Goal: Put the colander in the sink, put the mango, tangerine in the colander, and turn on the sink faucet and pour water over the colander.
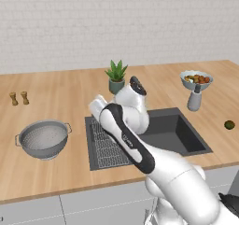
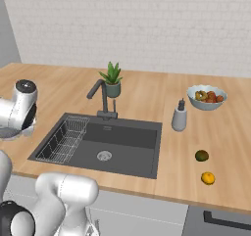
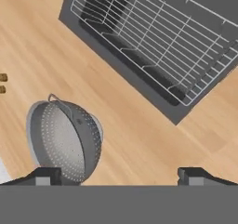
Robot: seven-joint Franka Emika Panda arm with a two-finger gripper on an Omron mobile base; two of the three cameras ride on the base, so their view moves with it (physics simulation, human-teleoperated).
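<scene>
Reaching for the colander (image 3: 62, 141) on the counter (image 1: 70, 168) left of the sink (image 2: 122, 152), hand (image 3: 120, 175) spread wide and empty above, mango (image 2: 201, 155) and tangerine (image 2: 208, 178) waiting right; next, probably lowering over the rim and closing.

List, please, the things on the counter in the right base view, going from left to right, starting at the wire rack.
Wire rack → faucet → potted plant → soap bottle → mango → tangerine. The fruit bowl overlaps these last ones in the order, so I leave it out.
</scene>
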